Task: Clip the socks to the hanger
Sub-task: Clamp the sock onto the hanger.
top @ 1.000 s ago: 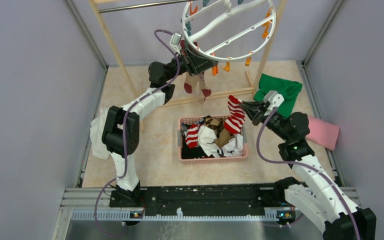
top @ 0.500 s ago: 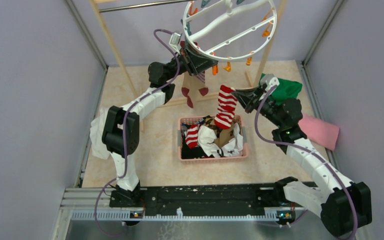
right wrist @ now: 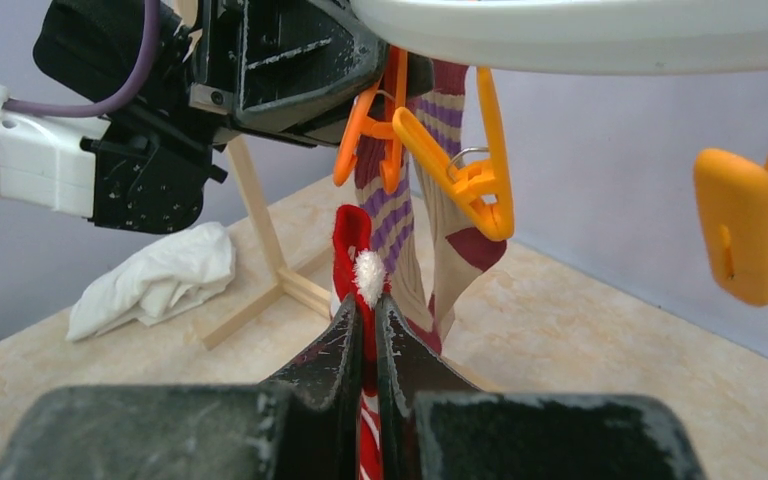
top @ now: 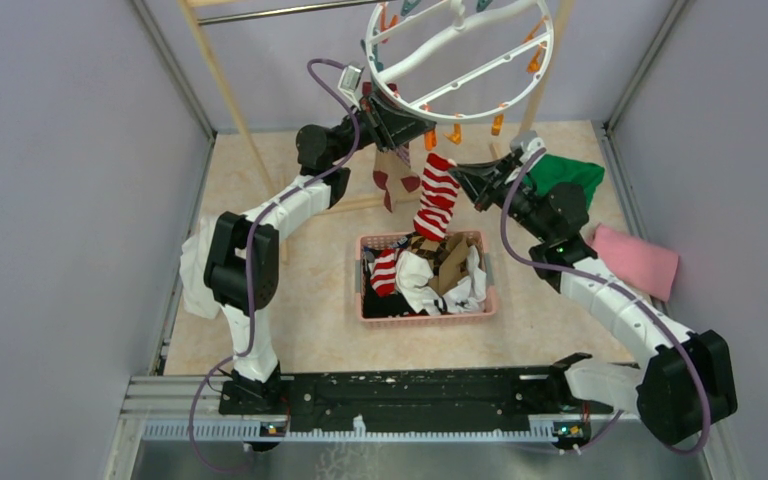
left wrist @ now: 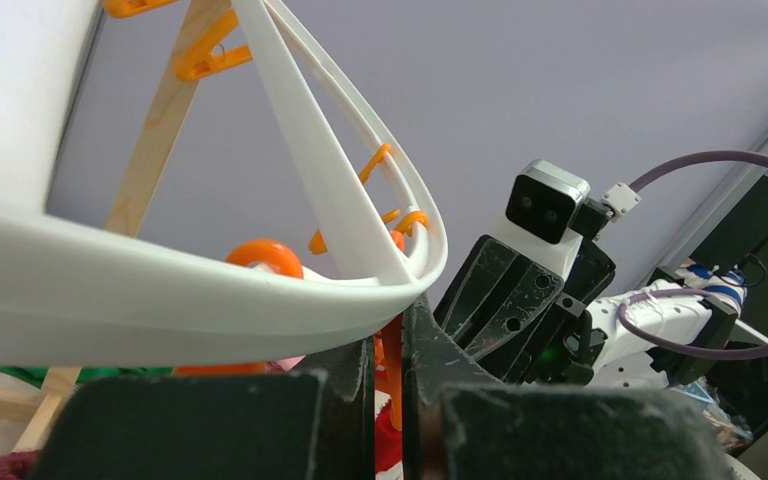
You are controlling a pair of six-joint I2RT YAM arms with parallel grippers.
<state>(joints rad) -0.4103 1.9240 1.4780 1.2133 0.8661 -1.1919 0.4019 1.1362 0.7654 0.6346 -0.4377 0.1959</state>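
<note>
Up at 12 o'clock above the counter (top: pixel 320 340) hangs the big round white plastic hanger (right wrist: pixel 600 35), with orange pegs under its ring. The left jaws are squeezed together on one orange plastic peg (right wrist: pixel 392 120) at the 7 o'clock edge of the ring. A tan and maroon striped sock (top: pixel 397 178) hangs down under the ring, right beside that peg. The right jaws are clamped on the top of a red-and-white striped sock (top: pixel 438 195). They hold it up just under the ring, at 3 o'clock from the tan sock. Its bottom end hangs over the far edge of a pink plastic basket (top: pixel 428 318) in the middle of the counter. More socks (top: pixel 415 280) are piled in the basket. A plain green cloth (top: pixel 570 175) lies at 2 o'clock. A plain pink cloth (top: pixel 645 262) lies at 3 o'clock.
</note>
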